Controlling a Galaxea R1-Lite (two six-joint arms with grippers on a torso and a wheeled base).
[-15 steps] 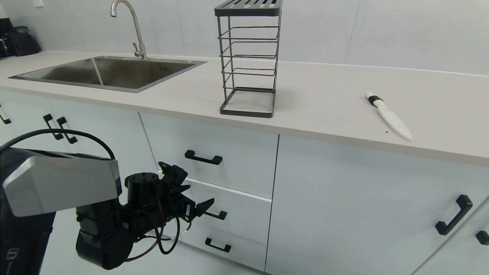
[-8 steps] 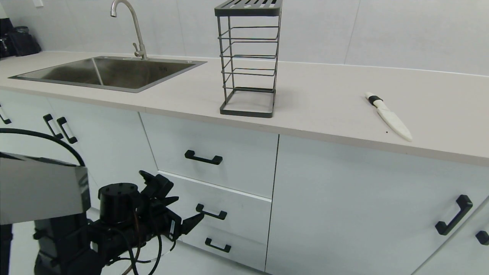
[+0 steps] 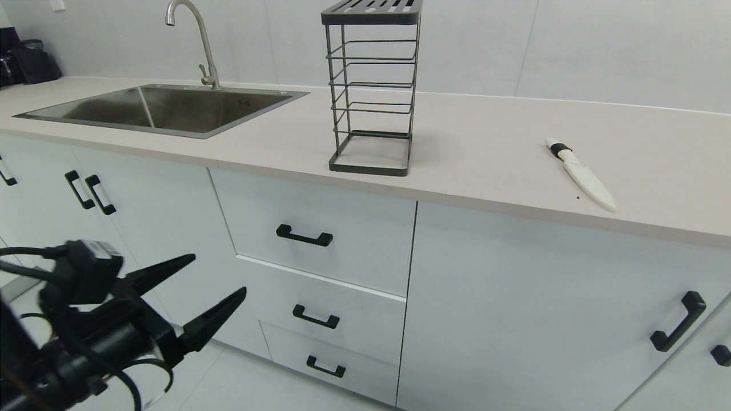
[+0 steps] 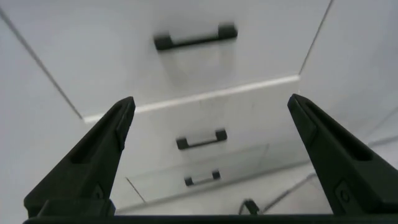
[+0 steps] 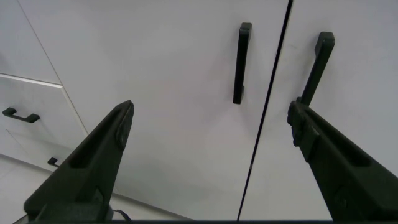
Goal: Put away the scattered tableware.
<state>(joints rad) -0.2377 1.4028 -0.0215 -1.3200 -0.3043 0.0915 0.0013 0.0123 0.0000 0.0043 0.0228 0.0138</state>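
Note:
A white knife (image 3: pixel 580 174) with a black band on its handle lies flat on the counter's right part, near the front edge. A tall black wire rack (image 3: pixel 371 91) stands upright mid-counter, with nothing in it. My left gripper (image 3: pixel 216 278) hangs low at the left, below counter height, in front of the cabinet doors, open with nothing between its fingers. In the left wrist view the left gripper (image 4: pixel 211 102) faces the drawer fronts. My right gripper (image 5: pixel 211 109) is open too, facing cabinet doors with vertical handles.
A steel sink (image 3: pixel 160 105) with a tap (image 3: pixel 191 34) is set into the counter at the left. Drawers with black handles (image 3: pixel 304 235) sit under the rack. Cabinet doors (image 3: pixel 677 328) run along to the right. The beige counter (image 3: pixel 485 142) lies bare between rack and knife.
My left arm has swung left and toward the camera, away from the drawer handles; its gripper now points up and right. Knife and rack have not moved.

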